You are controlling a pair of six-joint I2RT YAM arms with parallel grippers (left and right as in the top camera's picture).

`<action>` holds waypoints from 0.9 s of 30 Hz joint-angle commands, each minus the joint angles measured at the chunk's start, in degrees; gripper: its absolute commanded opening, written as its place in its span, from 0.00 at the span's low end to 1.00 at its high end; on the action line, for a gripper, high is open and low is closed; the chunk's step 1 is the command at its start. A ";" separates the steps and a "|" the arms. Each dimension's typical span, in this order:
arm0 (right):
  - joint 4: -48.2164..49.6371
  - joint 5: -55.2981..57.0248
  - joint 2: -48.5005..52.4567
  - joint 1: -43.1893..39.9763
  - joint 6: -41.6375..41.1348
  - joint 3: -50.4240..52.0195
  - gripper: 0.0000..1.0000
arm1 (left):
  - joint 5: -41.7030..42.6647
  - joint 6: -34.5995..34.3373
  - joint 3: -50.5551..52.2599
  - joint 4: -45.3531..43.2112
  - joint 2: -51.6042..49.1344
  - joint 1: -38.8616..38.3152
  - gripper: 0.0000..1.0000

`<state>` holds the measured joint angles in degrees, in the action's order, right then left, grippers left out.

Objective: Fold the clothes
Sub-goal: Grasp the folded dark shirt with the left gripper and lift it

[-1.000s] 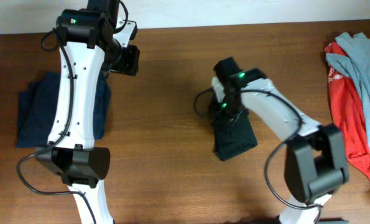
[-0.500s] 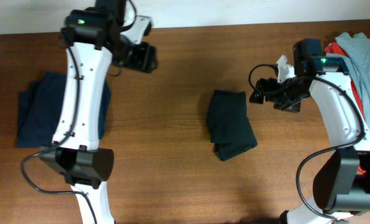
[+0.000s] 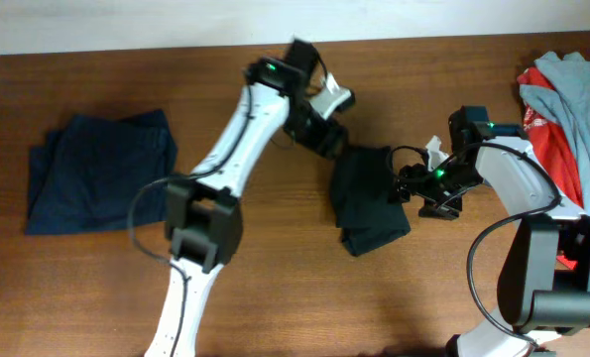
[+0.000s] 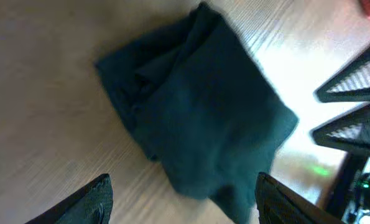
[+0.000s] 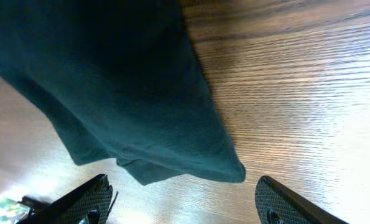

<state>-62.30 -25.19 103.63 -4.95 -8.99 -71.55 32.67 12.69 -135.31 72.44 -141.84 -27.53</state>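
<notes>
Looks like a robotics lab bench, not a home. Shows a bare wood-grain desk (image 3: 275,297) against a plain pale wall (image 3: 76,25), with a white-and-black left arm (image 3: 237,139) and right arm (image 3: 521,178) trailing loose cables. Holds only laundry: a folded navy garment (image 3: 96,183), a folded dark green garment (image 3: 369,203), a jumbled heap of clothes (image 3: 572,139).

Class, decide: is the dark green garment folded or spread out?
Folded: the garment is a compact block, with layered edges showing in both wrist views.
</notes>
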 commanded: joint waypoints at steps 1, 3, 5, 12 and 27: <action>0.57 1.07 -0.20 -0.42 -0.13 0.50 0.80 | 2.10 1.07 0.00 0.26 -3.56 -0.44 0.73; 0.59 -1.40 -0.20 -0.44 2.95 0.50 0.80 | 2.10 0.68 0.00 0.81 -4.83 -0.44 0.73; 1.09 -4.90 -0.20 -0.42 5.88 0.50 0.80 | 2.10 -0.28 0.02 0.79 -5.84 -0.44 0.74; 5.25 -15.47 -0.20 -0.44 8.76 0.50 0.80 | 7.34 -1.49 0.07 -0.04 -10.23 -1.57 0.77; 10.71 -7.41 0.04 -0.26 -0.94 4.52 0.04 | 8.76 -4.28 0.04 -1.14 -15.72 -5.07 0.76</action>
<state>-53.23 -36.82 103.63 -4.95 -5.96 -70.26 44.34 9.08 -136.09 71.92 -152.94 -32.25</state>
